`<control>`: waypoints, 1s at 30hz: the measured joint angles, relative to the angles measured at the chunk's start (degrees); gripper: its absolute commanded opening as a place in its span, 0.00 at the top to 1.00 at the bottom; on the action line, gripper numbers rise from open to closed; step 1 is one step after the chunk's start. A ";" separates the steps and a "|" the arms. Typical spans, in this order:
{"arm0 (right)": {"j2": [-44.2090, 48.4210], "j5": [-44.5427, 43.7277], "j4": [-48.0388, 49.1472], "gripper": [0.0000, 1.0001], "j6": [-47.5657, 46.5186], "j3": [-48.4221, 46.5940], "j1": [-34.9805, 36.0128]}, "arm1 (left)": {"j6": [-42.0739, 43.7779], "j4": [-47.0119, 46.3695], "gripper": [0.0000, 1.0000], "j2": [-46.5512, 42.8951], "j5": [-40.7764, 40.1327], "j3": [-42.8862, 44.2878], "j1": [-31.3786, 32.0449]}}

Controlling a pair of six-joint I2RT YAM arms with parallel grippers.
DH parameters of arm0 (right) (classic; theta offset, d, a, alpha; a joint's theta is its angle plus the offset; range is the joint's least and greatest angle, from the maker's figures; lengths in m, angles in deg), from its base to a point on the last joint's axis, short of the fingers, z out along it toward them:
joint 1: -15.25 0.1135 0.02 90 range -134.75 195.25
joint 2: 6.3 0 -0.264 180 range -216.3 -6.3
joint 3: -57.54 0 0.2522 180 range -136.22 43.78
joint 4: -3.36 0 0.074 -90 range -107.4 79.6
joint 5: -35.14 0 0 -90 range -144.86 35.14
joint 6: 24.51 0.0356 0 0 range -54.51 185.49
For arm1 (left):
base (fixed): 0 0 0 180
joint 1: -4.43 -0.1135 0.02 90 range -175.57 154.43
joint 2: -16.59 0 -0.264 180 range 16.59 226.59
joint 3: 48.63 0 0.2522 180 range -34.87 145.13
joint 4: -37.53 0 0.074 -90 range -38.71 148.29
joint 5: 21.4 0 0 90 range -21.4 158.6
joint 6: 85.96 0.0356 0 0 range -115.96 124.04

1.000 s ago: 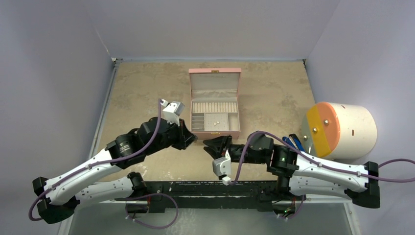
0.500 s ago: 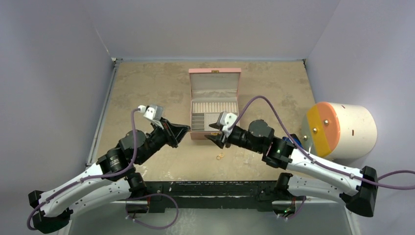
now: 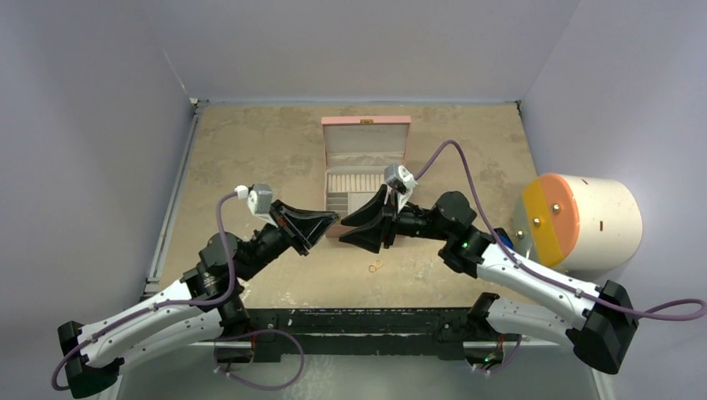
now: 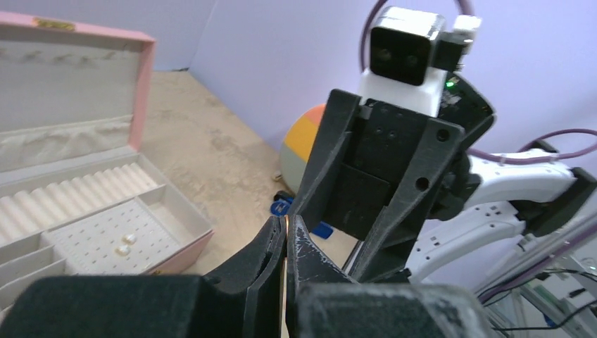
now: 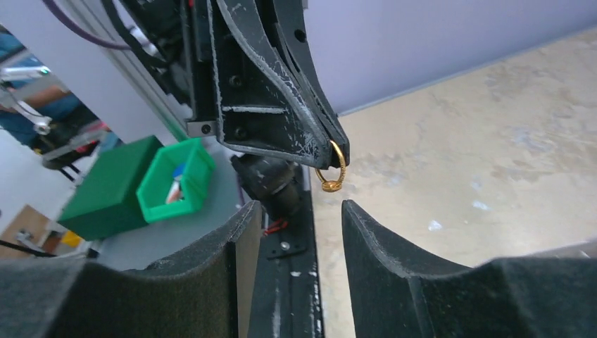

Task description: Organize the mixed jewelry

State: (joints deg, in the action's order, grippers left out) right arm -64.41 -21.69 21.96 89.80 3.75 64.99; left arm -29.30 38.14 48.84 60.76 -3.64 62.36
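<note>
The left fingers (image 3: pixel 331 220) are pinched tight on a gold ring (image 5: pixel 336 166), which hangs from their tips with its small bead downward. It sits just past the tips of the right fingers (image 3: pixel 352 228), which stand apart with nothing between them, tip to tip with the left pair. Under both pairs spreads a mottled beige surface (image 3: pixel 250 150). Small gold pieces (image 3: pixel 375 267), too fine to count, lie on it near the right fingers. Beyond the tips an open pink box (image 3: pixel 367 123) stands. Plain lavender walls (image 3: pixel 100 125) close the surface in, and a white drum (image 3: pixel 600 225) with an orange-and-yellow face sits well behind the right fingers.
</note>
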 measured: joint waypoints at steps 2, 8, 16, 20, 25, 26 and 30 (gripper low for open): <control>0.00 1.57 3.50 0.52 3.28 0.94 -0.31 | -0.07 -2.86 1.00 -0.37 1.42 -1.01 0.00; 0.55 2.89 14.27 0.54 12.66 5.25 -0.59 | -0.72 -11.21 1.00 -0.74 4.76 -2.75 0.00; 0.98 -2.73 28.28 0.54 21.40 9.16 -0.66 | -2.14 -23.02 1.00 -0.52 6.19 -5.92 0.00; 0.96 -6.91 33.70 0.54 23.28 9.22 -0.66 | -2.99 -29.33 1.00 0.48 6.05 -8.41 0.00; -0.98 -10.38 38.71 0.54 24.39 8.98 -0.61 | -3.06 -35.21 1.00 2.54 5.57 -9.46 0.00; -1.62 -11.04 39.04 0.54 24.59 8.81 -0.50 | -3.06 -36.22 1.00 2.95 5.46 -9.49 0.00; -3.87 -13.09 39.89 0.54 24.98 7.87 0.28 | -3.06 -39.85 1.00 4.07 4.74 -9.57 0.00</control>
State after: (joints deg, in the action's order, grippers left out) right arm -68.28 -34.79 61.85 114.78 11.61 65.27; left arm -32.36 -1.70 52.90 65.51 -13.22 62.36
